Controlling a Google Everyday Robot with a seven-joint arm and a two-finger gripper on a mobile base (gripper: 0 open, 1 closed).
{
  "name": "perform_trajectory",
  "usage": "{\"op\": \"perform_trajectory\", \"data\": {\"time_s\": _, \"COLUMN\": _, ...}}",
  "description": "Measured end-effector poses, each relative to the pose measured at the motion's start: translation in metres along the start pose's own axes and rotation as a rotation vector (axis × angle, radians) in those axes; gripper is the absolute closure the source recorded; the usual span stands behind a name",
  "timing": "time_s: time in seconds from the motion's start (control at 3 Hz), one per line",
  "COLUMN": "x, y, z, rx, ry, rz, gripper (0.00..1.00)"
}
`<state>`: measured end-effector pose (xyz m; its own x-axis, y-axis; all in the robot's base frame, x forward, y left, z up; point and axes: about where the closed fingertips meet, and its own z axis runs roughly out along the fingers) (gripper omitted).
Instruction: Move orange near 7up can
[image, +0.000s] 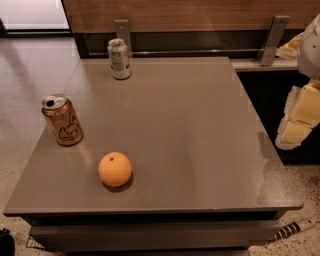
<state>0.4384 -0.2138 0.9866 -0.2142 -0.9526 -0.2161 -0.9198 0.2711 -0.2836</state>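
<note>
The orange (115, 169) is a round, smooth fruit with a small dark dimple on top, and it rests on the grey table (190, 130) near the front left. The 7up can (119, 59) is silvery-white with a green label and stands upright at the table's back left. The gripper (298, 116) is pale yellow and white and hangs off the table's right edge at the far right of the view. It is far from the orange and the can and holds nothing that I can see.
An orange-copper can with dark script (62, 120) stands upright near the table's left edge, between the orange and the 7up can. A wooden panel with metal brackets (274, 30) runs behind the table. A striped cable (292, 229) lies on the floor at the front right.
</note>
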Motion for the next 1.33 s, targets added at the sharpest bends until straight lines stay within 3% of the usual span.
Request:
{"op": "perform_trajectory", "data": {"time_s": 0.67, "x": -0.003, "y": 0.001, "z": 0.0, "rx": 0.004, "ry": -0.027, "rz": -0.003, "gripper": 0.0}}
{"op": "perform_trajectory", "data": {"time_s": 1.0, "x": -0.018, "y": 0.008, "z": 0.023, "rx": -0.024, "ry": -0.183, "rz": -0.011, "gripper": 0.0}}
{"op": "perform_trajectory", "data": {"time_s": 1.33, "x": -0.04, "y": 0.019, "z": 0.065, "rx": -0.042, "ry": -0.369, "rz": -0.06, "gripper": 0.0}}
